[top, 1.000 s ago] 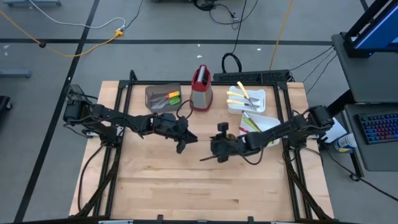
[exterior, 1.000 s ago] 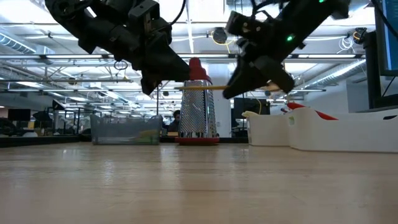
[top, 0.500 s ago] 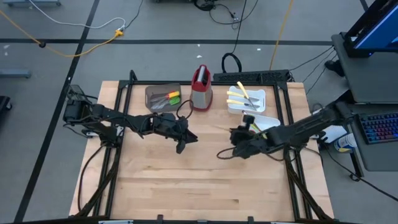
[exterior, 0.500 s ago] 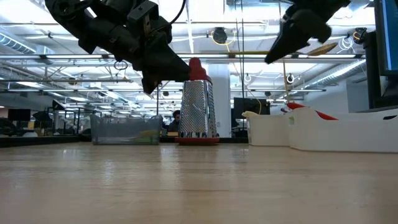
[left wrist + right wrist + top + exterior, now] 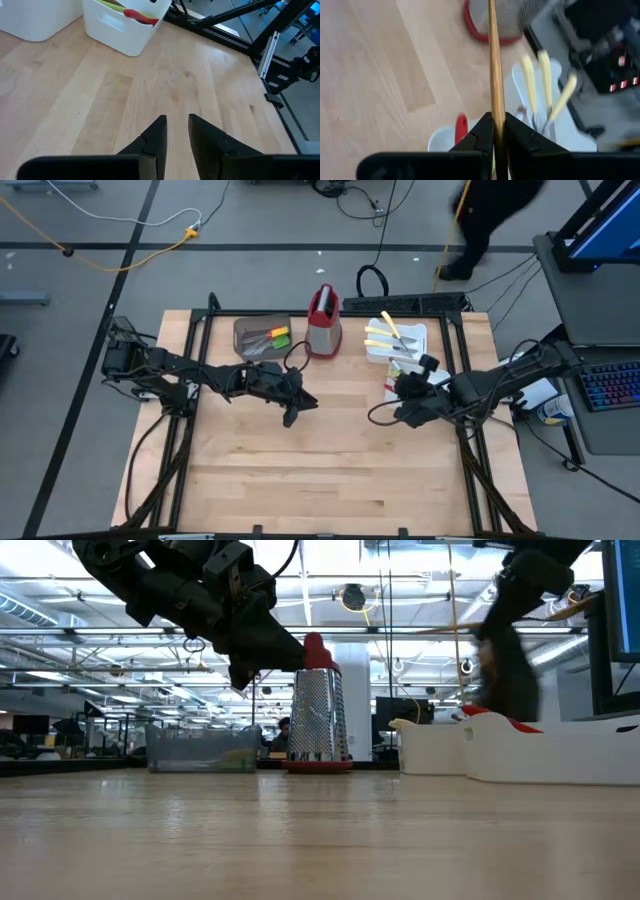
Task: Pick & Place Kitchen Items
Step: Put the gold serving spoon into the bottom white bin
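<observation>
While most utensils already lie in the white trays at two o'clock, right gripper clenches a wooden spoon, undelivered; left gripper idles empty, slightly parted.

Blurred person beyond the table's far edge

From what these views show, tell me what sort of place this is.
Probably a robotics lab in an industrial hall. A framed wooden table stands on bare concrete crossed by loose cables, a computer keyboard sits beside it, and exposed ceiling trusses show behind.
</observation>
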Robot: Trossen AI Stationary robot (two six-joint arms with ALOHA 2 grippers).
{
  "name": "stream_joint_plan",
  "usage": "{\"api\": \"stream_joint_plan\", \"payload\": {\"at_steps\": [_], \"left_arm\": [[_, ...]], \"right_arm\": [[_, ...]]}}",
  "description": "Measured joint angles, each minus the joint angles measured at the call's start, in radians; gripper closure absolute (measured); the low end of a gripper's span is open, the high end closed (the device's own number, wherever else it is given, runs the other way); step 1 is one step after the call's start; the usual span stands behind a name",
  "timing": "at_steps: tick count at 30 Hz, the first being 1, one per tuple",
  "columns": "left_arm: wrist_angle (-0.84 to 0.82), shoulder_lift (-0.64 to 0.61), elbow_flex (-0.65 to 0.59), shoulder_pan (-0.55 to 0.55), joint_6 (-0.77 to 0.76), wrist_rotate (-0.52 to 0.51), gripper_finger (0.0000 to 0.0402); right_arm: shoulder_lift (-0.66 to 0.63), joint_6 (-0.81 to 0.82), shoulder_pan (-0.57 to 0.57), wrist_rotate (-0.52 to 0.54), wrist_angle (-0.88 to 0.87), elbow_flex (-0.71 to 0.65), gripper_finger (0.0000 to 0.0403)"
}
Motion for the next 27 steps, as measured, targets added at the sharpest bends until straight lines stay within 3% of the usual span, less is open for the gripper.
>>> {"api": "stream_joint_plan", "payload": {"at_steps": [5, 14, 27], "left_arm": [[-0.006, 0.0, 0.0, 0.0, 0.004, 0.0, 0.0321], [-0.031, 0.0, 0.0, 0.0, 0.021, 0.009, 0.0321], [-0.029, 0.0, -0.001, 0.0, 0.027, 0.009, 0.032]], "right_arm": [[-0.005, 0.099, 0.0, -0.002, -0.081, -0.028, 0.0385], [-0.109, 0.196, 0.0, -0.031, -0.042, -0.237, 0.0385], [-0.257, 0.111, -0.05, -0.083, 0.371, -0.601, 0.0385]]}}
